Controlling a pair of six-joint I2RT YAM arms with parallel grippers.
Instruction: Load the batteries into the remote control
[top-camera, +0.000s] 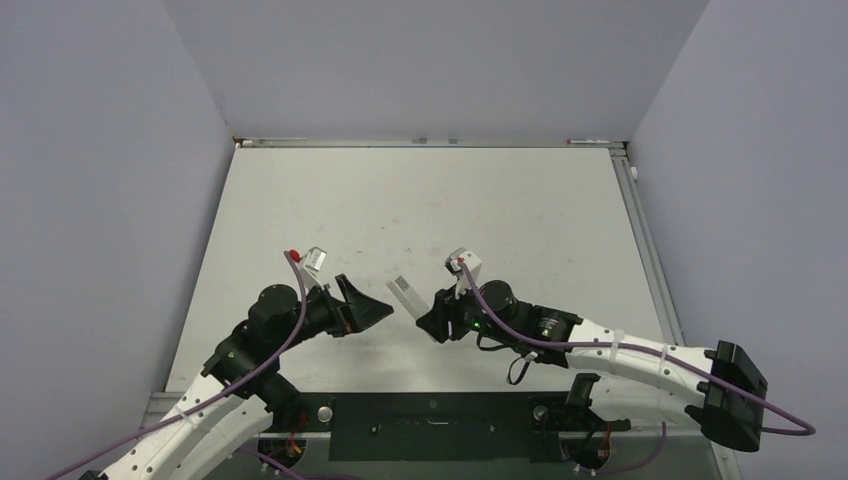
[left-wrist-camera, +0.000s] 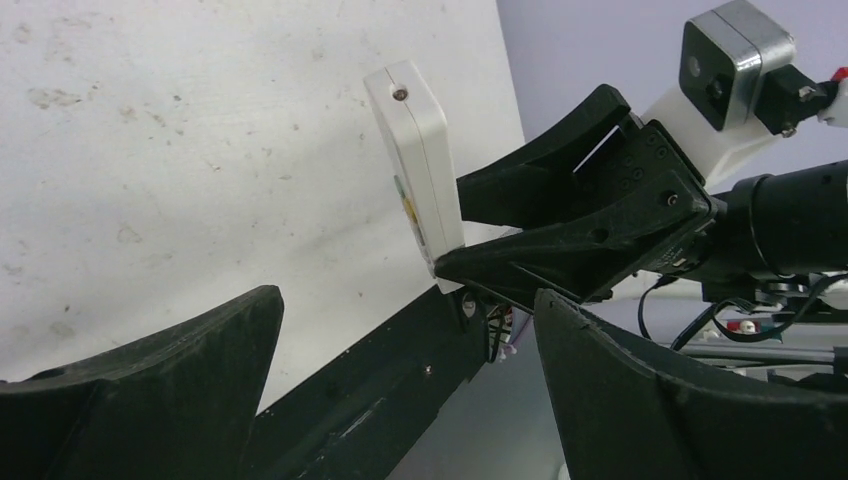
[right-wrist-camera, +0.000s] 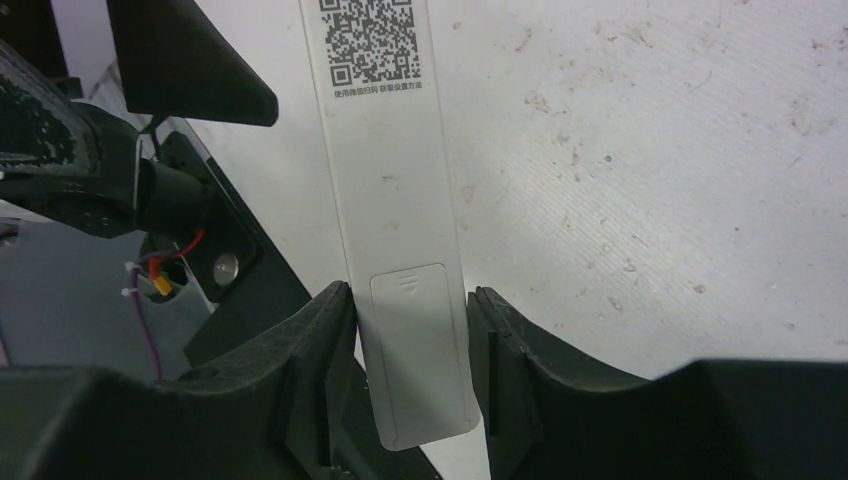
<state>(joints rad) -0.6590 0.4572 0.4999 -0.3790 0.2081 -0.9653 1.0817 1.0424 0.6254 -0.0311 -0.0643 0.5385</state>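
Note:
The white remote control (top-camera: 407, 295) hangs above the table, and my right gripper (top-camera: 428, 312) is shut on its lower end. In the right wrist view the remote control (right-wrist-camera: 395, 200) shows its back, with a QR code and the battery cover (right-wrist-camera: 420, 350) in place between my right gripper's (right-wrist-camera: 410, 315) fingers. My left gripper (top-camera: 378, 306) stands open just left of the remote, holding nothing. In the left wrist view the remote control (left-wrist-camera: 415, 180) is seen edge-on beyond my left gripper (left-wrist-camera: 405, 300), clamped by the right fingers (left-wrist-camera: 560, 235). The batteries are out of view.
The white table (top-camera: 420, 200) is bounded by grey walls on three sides. A black mounting bar (top-camera: 430, 412) runs along the near edge between the arm bases. One left finger (right-wrist-camera: 190, 60) shows at the right wrist view's top left.

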